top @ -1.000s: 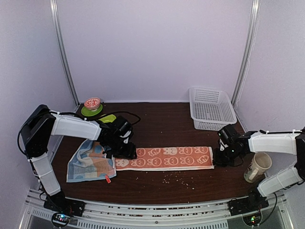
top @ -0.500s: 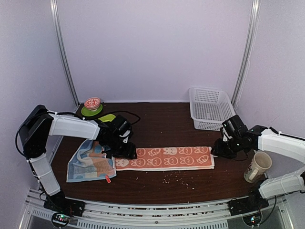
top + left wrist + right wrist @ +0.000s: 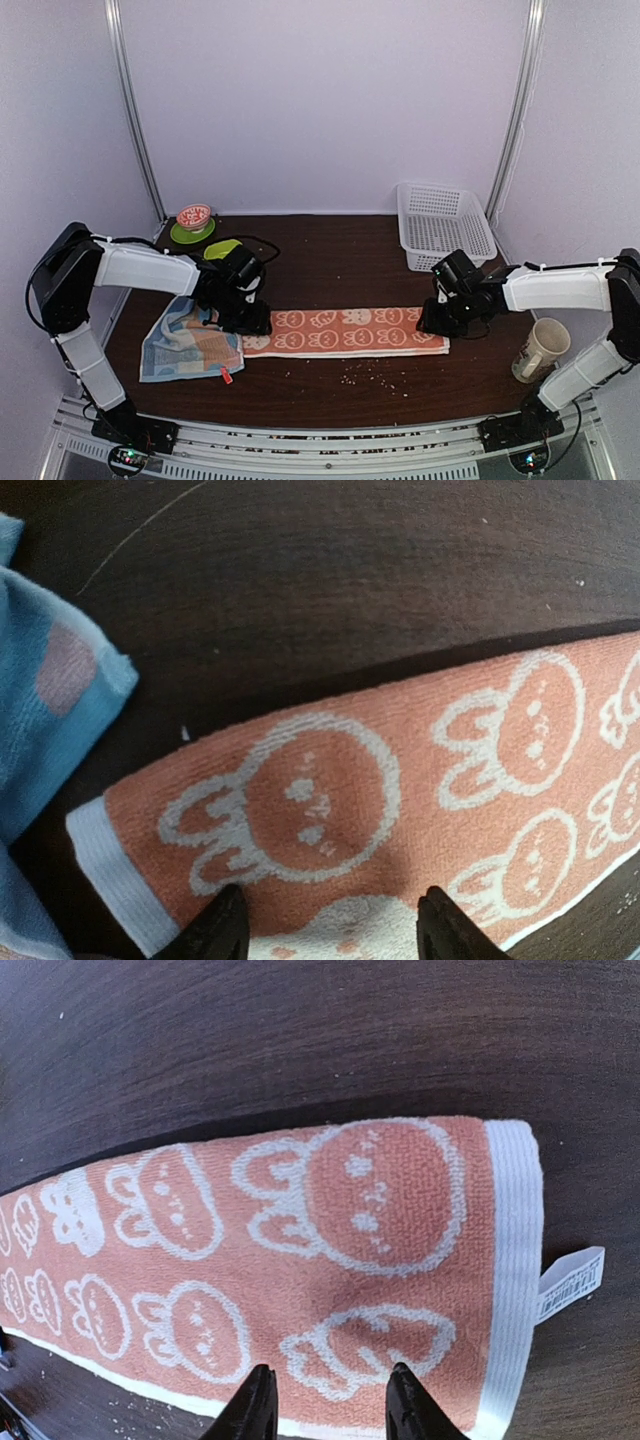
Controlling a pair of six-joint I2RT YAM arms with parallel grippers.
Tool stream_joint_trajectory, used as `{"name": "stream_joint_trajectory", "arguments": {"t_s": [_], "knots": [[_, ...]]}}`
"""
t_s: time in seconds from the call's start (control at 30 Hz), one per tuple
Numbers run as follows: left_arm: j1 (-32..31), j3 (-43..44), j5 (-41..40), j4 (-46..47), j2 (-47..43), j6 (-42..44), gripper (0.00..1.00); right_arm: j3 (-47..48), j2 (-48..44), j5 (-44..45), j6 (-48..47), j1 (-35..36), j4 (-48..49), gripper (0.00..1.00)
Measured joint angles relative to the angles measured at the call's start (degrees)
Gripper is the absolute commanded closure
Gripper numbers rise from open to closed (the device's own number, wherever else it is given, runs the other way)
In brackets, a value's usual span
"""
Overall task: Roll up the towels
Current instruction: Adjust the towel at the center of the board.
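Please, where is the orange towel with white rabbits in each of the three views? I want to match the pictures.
Top external: the orange towel lies flat as a long strip across the near middle.
Left wrist: its left end fills the lower right, white hem at lower left.
Right wrist: its right end fills the lower half, white hem and label at right.
Shared landmark: the dark wooden table around it.

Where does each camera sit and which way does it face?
Top external: above and behind, looking down at the table; left arm and right arm show.
Left wrist: on the left arm, facing down at orange towel left end, blue towel; own jaws show.
Right wrist: facing down at that towel's right end; own jaws show.
Shared: the orange towel.
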Motion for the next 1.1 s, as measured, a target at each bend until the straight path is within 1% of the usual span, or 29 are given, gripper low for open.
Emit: {"name": "stream_joint_trajectory", "arguments": {"t_s": [0.23,0.47,0.73,0.87,1.0,1.1], "knots": [[0.61,-1.73,-1.81,0.07,-1.42,-0.28,0.42,-0.61,4.04,2.38,0.90,-0.39,0.81,0.64],[0.20,-1.57,-0.59,0.26,-1.20,0.79,0.42,-1.16,4.31,2.45,0.85,-2.71,2.80,0.64],[-3.85,3.63,1.79,0.13,2.86,1.92,0.39,-3.54,2.45,0.20,-0.07,-8.55,5.03,0.63],[-5.84,5.66,2.97,0.11,3.72,2.23,0.34,-3.85,1.90,-0.35,-0.17,-9.22,4.79,0.60],[-6.19,5.60,2.91,-1.31,1.75,2.27,0.30,-4.46,-0.09,-0.42,-0.04,-10.03,2.25,0.51],[-5.75,4.85,2.01,-2.54,-2.19,2.23,0.29,-4.48,-2.38,-0.48,-0.22,-10.21,-0.92,0.46]]}}
